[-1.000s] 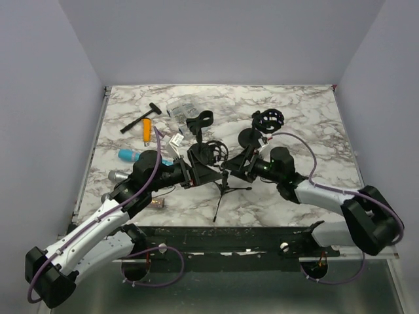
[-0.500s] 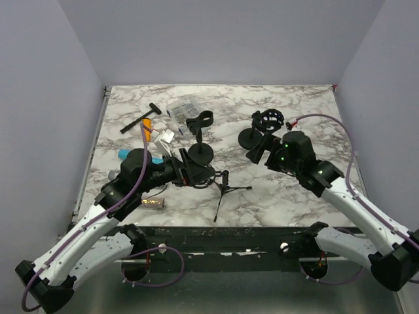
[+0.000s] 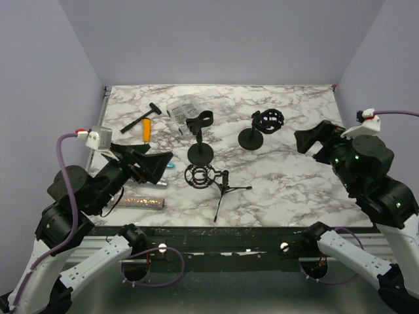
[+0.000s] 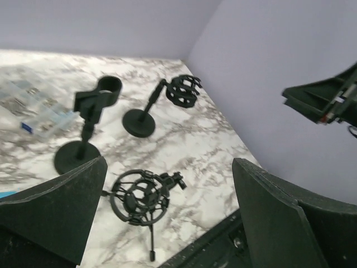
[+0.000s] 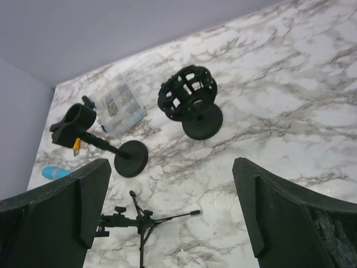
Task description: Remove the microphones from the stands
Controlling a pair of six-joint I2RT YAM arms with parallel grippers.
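Both arms have just pulled away from the tripod (image 3: 220, 188). A moment ago they were crowded low around it; now the left gripper (image 3: 154, 167) hangs high to the left of the tripod and the right gripper (image 3: 309, 142) sits well off to its right, up near the table's (image 3: 294, 190) far side edge. Each has its fingers spread wide with nothing between them, which both wrist views confirm.

The shock mount (image 3: 200, 175) on the tripod's left end is an empty ring; from the left wrist I can see straight through its webbing to the marble. The microphone (image 3: 141, 201), a glittery silver stick, lies flat on the table to the left of the tripod, a little nearer the arm bases, well apart from the mount and touched by neither gripper. Half a second ago it lay in much the same spot, with the left arm low beside it.

From that I judge the job is done: the mic is out, set down, let go, and the arms are retreating to rest. The tripod itself stands upright, undisturbed by the withdrawal. Behind it the clip stand (image 3: 200, 134) and cage stand (image 3: 262, 127) sit where they were.
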